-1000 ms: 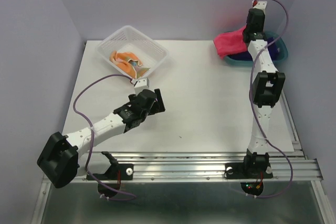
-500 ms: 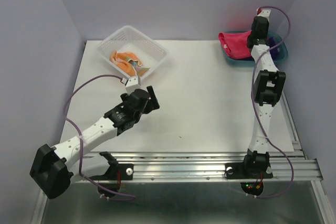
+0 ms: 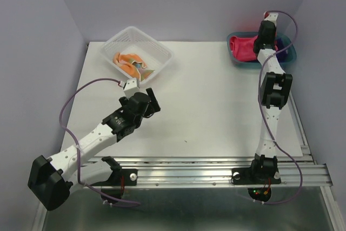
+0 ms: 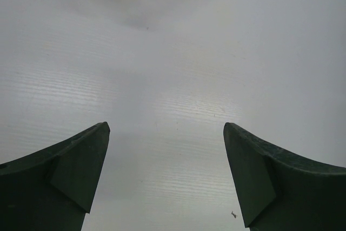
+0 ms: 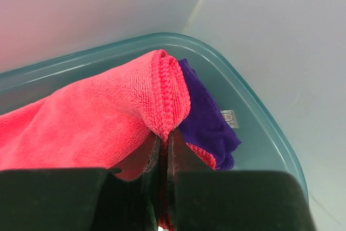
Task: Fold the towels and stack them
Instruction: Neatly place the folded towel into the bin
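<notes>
The pink towel (image 5: pixel 97 117), a second ago draped past the teal tray (image 5: pixel 238 93), has been drawn in over it. It is pinched by the right gripper (image 5: pixel 164 150), with the purple towel (image 5: pixel 208 125) seemingly beneath. The left gripper (image 4: pixel 166 133), spread wide, has moved left and slightly up near the basket (image 3: pixel 162 52), where the peach towel (image 3: pixel 128 60) is left unfolded.

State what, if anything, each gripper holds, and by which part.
The right gripper pinches the hot pink cloth towel by its folded hemmed edge over the teal plastic tray. The left gripper is open and holds nothing.
</notes>
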`<state>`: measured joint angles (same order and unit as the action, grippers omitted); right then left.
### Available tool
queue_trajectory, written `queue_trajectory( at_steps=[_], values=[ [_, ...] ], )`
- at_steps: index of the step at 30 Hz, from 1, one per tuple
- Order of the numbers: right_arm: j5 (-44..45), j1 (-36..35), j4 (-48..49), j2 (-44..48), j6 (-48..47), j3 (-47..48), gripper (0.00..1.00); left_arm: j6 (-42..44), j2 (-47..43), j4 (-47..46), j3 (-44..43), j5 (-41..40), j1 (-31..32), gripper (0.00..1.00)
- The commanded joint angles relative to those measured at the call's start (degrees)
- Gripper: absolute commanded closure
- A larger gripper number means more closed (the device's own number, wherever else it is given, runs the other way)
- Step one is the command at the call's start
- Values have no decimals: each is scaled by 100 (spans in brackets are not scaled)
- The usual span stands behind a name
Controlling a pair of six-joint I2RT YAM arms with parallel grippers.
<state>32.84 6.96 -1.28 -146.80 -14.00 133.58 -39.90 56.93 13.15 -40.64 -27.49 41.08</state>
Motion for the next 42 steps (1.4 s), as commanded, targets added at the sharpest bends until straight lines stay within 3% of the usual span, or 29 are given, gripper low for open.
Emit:
queue_trajectory(
  at_steps=[1,24,31,32,36,37,42],
  values=[
    [232,147,515,81,46,221,99,-18,-112,4,-31,-213,-56,1],
    [310,367,628,-68,90,476,99,35,64,-163,-14,-73,-126,1],
    [302,420,919,-217,-138,283,90,96,73,-234,-40,-55,-135,1],
    [241,429,910,-235,-156,274,87,105,73,-242,-40,-46,-135,1],
    [-58,438,928,-200,-235,63,47,123,55,-251,-40,-11,-135,1],
    [-102,438,902,-147,-183,37,31,123,47,-251,-49,-3,-135,1],
    [-137,438,849,81,-59,-51,0,105,12,-242,-49,33,-135,1]
  ],
)
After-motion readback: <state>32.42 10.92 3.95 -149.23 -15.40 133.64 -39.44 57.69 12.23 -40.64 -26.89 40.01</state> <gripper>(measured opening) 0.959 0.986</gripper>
